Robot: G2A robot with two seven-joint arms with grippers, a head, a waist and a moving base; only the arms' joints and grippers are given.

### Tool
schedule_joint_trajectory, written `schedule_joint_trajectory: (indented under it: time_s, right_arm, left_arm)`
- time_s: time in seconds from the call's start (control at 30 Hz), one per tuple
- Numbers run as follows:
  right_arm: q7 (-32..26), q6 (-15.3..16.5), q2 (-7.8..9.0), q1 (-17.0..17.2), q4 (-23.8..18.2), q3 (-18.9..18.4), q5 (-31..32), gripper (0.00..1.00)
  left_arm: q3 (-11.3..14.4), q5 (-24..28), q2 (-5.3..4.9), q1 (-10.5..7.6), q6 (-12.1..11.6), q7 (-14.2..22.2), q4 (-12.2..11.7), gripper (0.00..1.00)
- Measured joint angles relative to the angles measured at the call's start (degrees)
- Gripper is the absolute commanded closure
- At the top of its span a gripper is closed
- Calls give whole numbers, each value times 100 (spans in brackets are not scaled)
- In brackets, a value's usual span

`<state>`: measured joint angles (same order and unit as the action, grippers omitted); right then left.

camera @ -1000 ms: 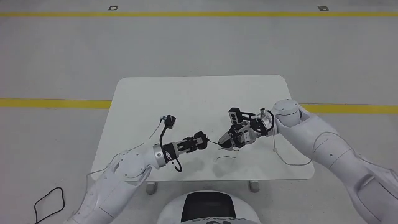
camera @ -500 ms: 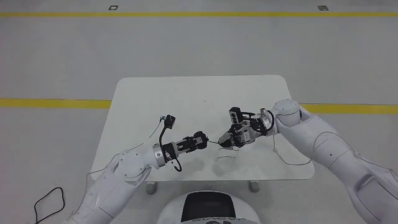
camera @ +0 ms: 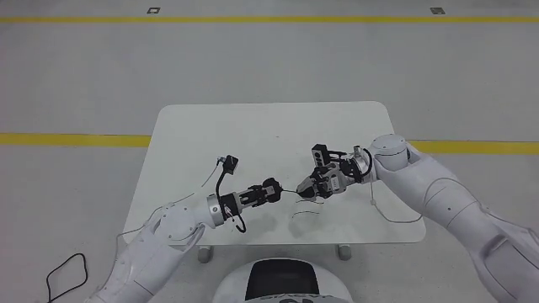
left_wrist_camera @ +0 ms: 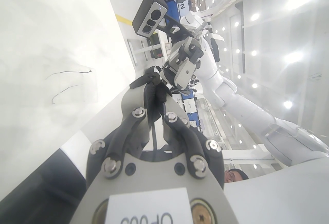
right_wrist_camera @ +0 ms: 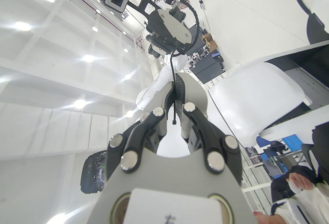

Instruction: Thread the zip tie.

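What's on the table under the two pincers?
A thin dark strand lies on the white table, beneath the zip tie that the left pincer and right pincer hold between them. The patch of table straight under the pincers is visible in the top view.

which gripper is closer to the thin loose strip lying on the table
Right. The right gripper is just beyond the strip's middle, on the side away from the robot; the left gripper is farther, off past the strip's left end.
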<state>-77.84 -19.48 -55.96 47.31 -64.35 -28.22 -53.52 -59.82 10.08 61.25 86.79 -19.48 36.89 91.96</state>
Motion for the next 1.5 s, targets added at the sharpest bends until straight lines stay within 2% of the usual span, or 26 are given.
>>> schedule_joint_trajectory:
  time_s: [1.5]
  right_arm:
    - [192,0,115,-230,67,446,-362,100]
  left_arm:
    - [18,64,-33,-19,0,-35,-47,100]
